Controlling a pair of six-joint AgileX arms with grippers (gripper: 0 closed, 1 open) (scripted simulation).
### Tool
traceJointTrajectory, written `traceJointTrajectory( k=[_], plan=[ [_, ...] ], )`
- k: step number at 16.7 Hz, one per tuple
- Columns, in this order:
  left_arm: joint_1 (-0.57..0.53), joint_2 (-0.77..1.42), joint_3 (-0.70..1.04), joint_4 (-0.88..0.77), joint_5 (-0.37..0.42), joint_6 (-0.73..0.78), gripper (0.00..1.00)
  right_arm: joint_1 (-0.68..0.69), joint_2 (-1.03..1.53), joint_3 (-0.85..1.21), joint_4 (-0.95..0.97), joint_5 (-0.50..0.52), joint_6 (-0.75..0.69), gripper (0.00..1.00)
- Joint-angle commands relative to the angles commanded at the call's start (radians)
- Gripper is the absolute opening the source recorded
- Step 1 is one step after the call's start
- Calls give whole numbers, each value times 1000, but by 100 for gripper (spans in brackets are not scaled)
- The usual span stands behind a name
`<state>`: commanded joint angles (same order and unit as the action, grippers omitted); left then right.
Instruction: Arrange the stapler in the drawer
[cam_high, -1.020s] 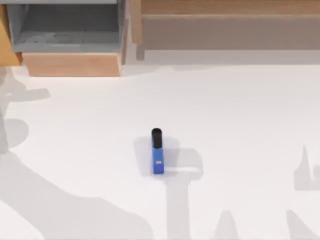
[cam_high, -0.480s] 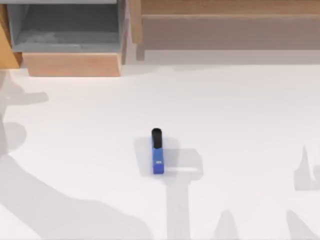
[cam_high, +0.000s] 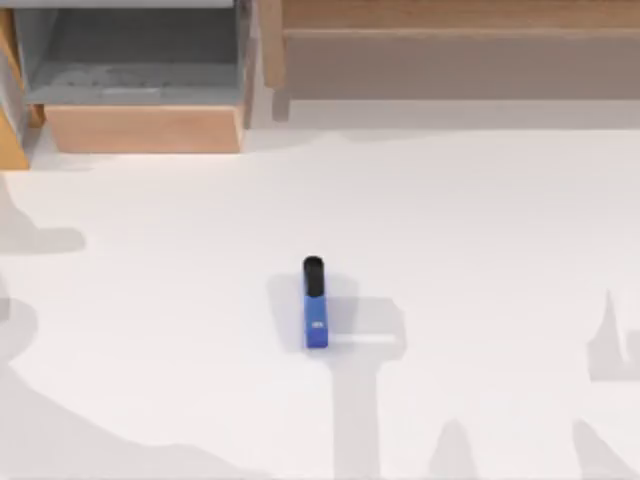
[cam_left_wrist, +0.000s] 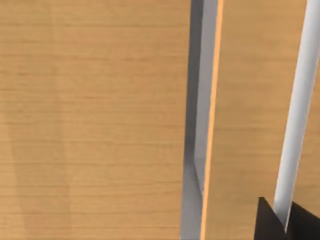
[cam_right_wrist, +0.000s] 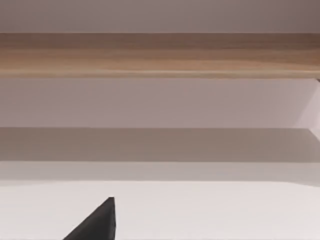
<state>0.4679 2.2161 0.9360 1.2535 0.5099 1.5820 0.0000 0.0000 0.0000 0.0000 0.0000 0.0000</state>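
Centrally on the white table (cam_high: 480, 260), nearer the front edge than the furniture, lies the stapler (cam_high: 315, 305), a small narrow blue bar with a black rounded end pointing toward the back and a tiny white mark on its blue body. It rests flat, untouched, well apart from the drawer.

At the far left edge is the drawer, partly pulled open, with an orange wooden front; beside it at the back left stands a boxy open unit with a light wooden front panel and grey inner walls and floor. To its right, along the back edge, runs a long wood-and-grey shelf unit (cam_high: 450, 50).

For either claw, whether its fingers are apart or together cannot be told.
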Motion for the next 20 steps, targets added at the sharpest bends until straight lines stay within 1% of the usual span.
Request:
traceJointTrajectory(
  k=[5, 13, 18, 20],
  plan=[
    [4, -3, -9, 7, 4, 1, 0, 0, 0, 0, 0, 0, 0, 100],
    [86, -96, -234, 126, 87, 5, 0, 0, 0, 0, 0, 0, 0, 100],
    [88, -96, -236, 131, 89, 6, 0, 0, 0, 0, 0, 0, 0, 100],
    [109, -111, -266, 151, 110, 7, 0, 0, 0, 0, 0, 0, 0, 100]
  ],
)
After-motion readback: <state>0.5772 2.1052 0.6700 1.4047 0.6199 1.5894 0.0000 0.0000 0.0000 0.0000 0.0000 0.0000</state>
